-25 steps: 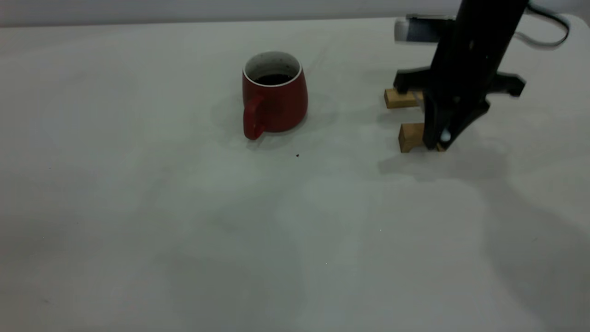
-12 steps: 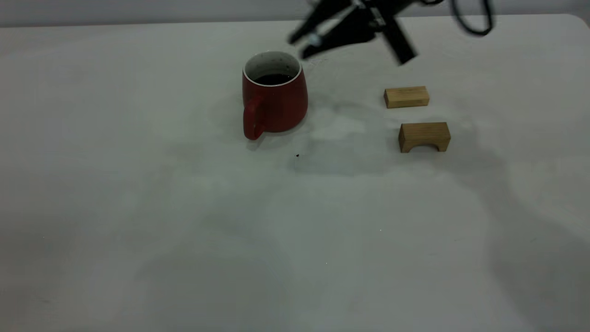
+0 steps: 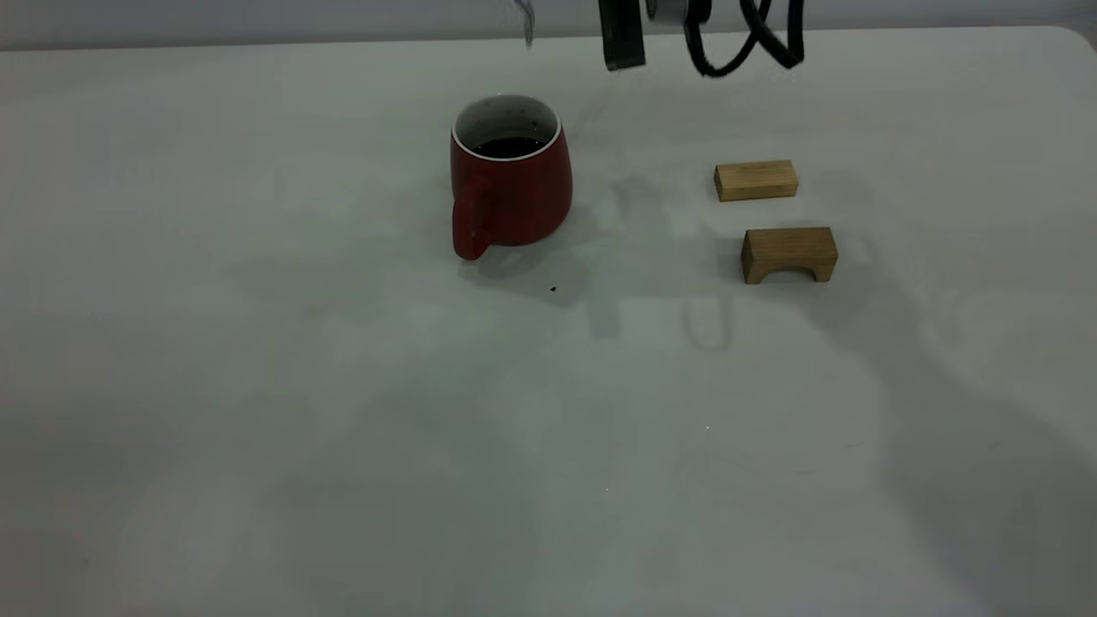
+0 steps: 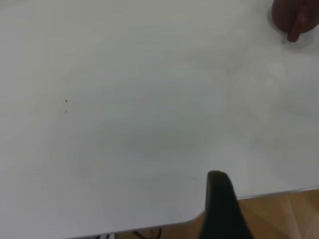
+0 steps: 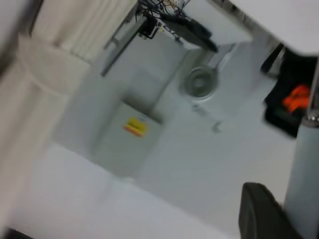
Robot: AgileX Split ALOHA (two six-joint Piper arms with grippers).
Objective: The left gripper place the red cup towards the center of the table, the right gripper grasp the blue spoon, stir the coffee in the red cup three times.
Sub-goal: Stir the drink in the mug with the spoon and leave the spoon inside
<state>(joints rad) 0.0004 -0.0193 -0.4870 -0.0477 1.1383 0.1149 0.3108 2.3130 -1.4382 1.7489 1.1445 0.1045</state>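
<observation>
The red cup [image 3: 512,184] stands upright on the table [image 3: 257,386], a little back of its middle, handle toward the front, with dark coffee [image 3: 507,147] inside. High behind it, at the top edge of the exterior view, hangs my right gripper [image 3: 621,38], shut on the blue spoon [image 5: 303,174]. The spoon's pale handle lies against the black finger [image 5: 259,214]. Its thin grey tip [image 3: 526,21] shows faintly above the cup. My left gripper [image 4: 222,204] is far from the cup [image 4: 294,17], over the table's near edge, and is outside the exterior view.
Two tan wooden blocks sit right of the cup: a flat one [image 3: 756,180] and an arched one [image 3: 789,254]. A tiny dark speck [image 3: 553,289] lies in front of the cup. Black cables [image 3: 750,38] loop beside the right gripper.
My right gripper has lifted off the wooden blocks, swung left toward the cup and risen to the top edge. The spoon has gone with it. The cup has not moved.
</observation>
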